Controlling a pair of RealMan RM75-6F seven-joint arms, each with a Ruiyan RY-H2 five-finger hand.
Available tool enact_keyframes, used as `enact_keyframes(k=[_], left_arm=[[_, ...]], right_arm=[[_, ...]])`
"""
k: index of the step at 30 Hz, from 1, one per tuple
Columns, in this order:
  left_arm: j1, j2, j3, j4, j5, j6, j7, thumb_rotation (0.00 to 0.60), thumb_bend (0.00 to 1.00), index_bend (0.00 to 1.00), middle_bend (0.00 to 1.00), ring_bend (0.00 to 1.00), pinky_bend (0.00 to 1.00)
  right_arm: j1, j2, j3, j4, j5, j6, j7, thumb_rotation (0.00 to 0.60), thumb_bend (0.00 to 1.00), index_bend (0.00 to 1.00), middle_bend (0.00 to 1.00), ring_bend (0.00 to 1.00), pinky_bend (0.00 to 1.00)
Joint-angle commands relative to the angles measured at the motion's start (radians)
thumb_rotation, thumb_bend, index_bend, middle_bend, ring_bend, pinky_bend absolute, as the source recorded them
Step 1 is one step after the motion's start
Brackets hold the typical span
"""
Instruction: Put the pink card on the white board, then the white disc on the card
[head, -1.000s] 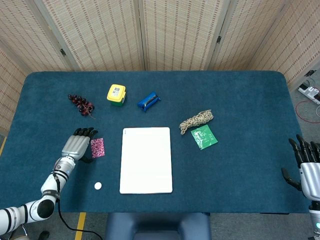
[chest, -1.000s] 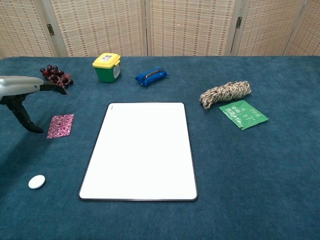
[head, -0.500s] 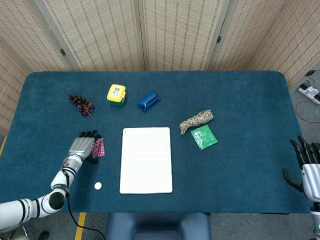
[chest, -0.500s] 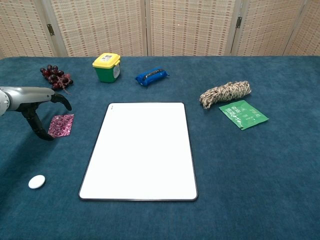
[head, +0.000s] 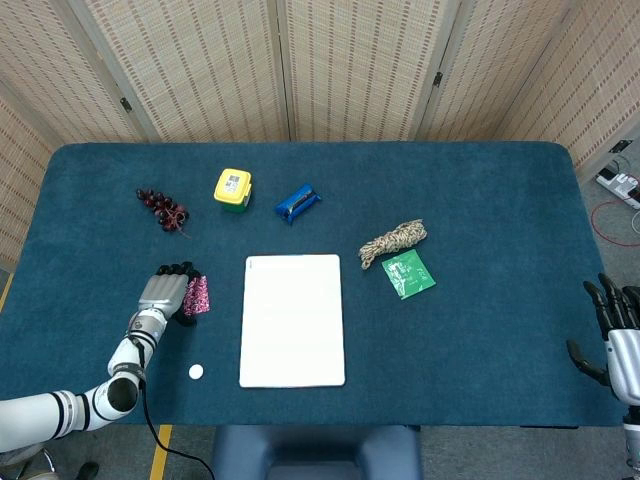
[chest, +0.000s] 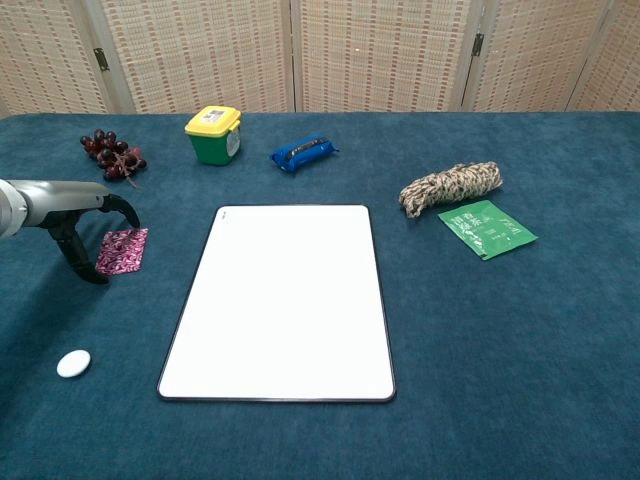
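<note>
Woven screens behind, blue felt-like table (head: 480, 340) in front. Step in hand looks like the first one: picking up the pink card (chest: 122, 250). It lies flat on the cloth just left of the white board (chest: 285, 300), patterned and glossy, small rectangle. Left hand (chest: 80, 215) is over the card's left edge, fingers curled above it and thumb down at its near corner; looks like contact, but a real grip cannot be told from either view. Right hand (head: 615, 325) at the far right table edge, fingers spread, holding nothing.

Next move, by my guess: close thumb and fingers on the thin card edge, lift, carry it right onto the board. Card is flat on soft cloth, so getting under it may be fiddly.

White disc (chest: 73, 363) sits near the front left, apart from the card, small, smooth, rounded. Board is a rigid white sheet with rounded corners and a dark rim, bare.

Untouched clutter: grapes (head: 163, 206), yellow-lidded tub (head: 232, 189), blue pouch (head: 297, 202), rope coil (head: 393, 240), green packet (head: 408, 273).
</note>
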Motion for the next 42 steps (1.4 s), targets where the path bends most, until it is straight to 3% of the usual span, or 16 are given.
enact_keyframes(k=[1, 25, 42], left_arm=[[-0.005, -0.004, 0.005, 0.004, -0.005, 0.011, 0.000, 0.600, 0.24, 0.20, 0.05, 0.06, 0.00], [-0.023, -0.027, 0.014, 0.038, -0.032, 0.013, -0.029, 0.600, 0.24, 0.22, 0.05, 0.06, 0.00], [-0.022, -0.036, 0.017, 0.037, -0.011, 0.036, -0.039, 0.600, 0.29, 0.29, 0.05, 0.07, 0.00]], right_arm=[[0.001, 0.000, 0.000, 0.001, -0.001, -0.001, 0.001, 0.600, 0.37, 0.00, 0.02, 0.09, 0.04], [-0.005, -0.001, -0.001, 0.006, 0.002, 0.001, 0.010, 0.600, 0.37, 0.00, 0.02, 0.09, 0.04], [-0.009, -0.007, -0.003, 0.012, 0.001, 0.001, 0.019, 0.600, 0.37, 0.00, 0.02, 0.09, 0.04]])
